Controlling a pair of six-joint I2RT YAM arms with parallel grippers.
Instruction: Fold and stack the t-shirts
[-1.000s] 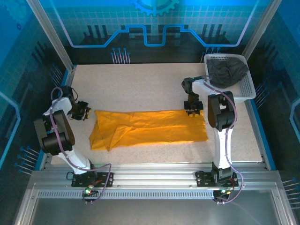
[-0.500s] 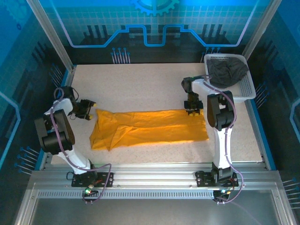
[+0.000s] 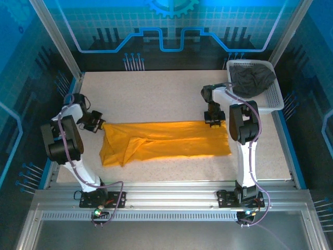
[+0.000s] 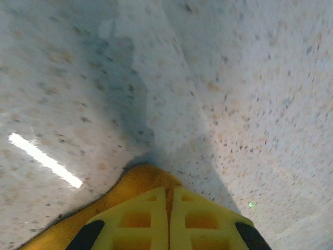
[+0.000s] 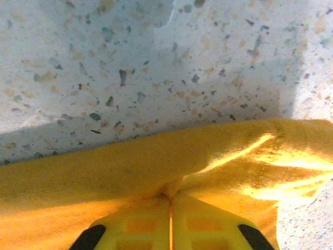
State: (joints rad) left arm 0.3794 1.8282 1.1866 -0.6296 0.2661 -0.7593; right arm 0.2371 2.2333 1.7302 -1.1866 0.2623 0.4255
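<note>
Orange-yellow t-shirt [image 3: 166,140], pinched by my left claw [image 3: 100,125] at its far left corner and my right claw [image 3: 214,122] at its far right edge, both closed on the cloth, lies stretched across the table [image 3: 156,88], with the dark grey t-shirt [image 3: 252,80] heaped in the white basket [image 3: 276,101] beyond

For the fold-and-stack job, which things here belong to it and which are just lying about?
Job:
orange-yellow t-shirt, far corners pinched by left gripper and right gripper
dark grey t-shirt, crumpled

Lying about:
white mesh basket, holding the grey one
</note>
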